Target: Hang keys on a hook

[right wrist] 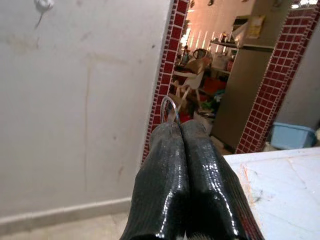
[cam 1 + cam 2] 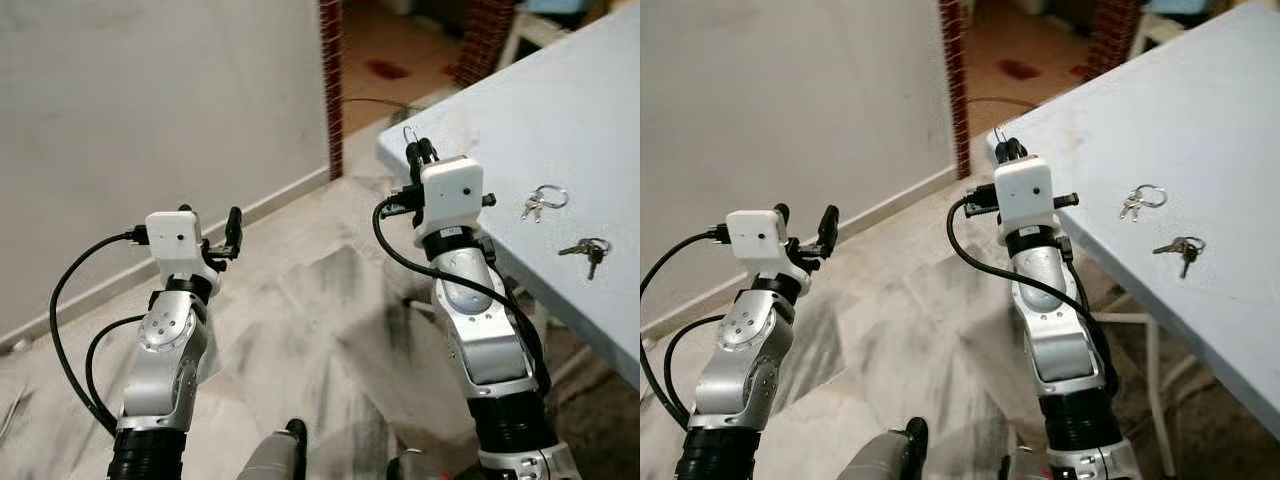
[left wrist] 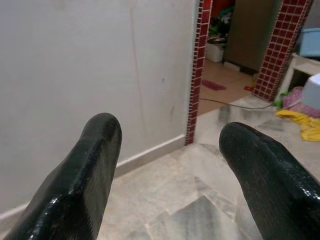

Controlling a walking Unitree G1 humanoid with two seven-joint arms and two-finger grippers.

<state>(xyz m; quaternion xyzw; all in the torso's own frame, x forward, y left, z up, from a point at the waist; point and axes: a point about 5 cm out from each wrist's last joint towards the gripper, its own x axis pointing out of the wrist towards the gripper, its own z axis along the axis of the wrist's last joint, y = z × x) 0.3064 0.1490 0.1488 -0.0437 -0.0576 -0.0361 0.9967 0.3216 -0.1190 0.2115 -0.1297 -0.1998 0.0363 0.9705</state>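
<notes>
From the head views, our right end effector is raised beside the corner of the counter, fingers pressed together on a key ring that pokes up past the tips, ready to carry. Two more key bunches lie on the counter, right of that end effector. Our left end effector idles wide open, empty, well left of the counter. In the right wrist view, the ring protrudes above the closed fingers, with a white wall hook far off at the upper left, likely our target.
</notes>
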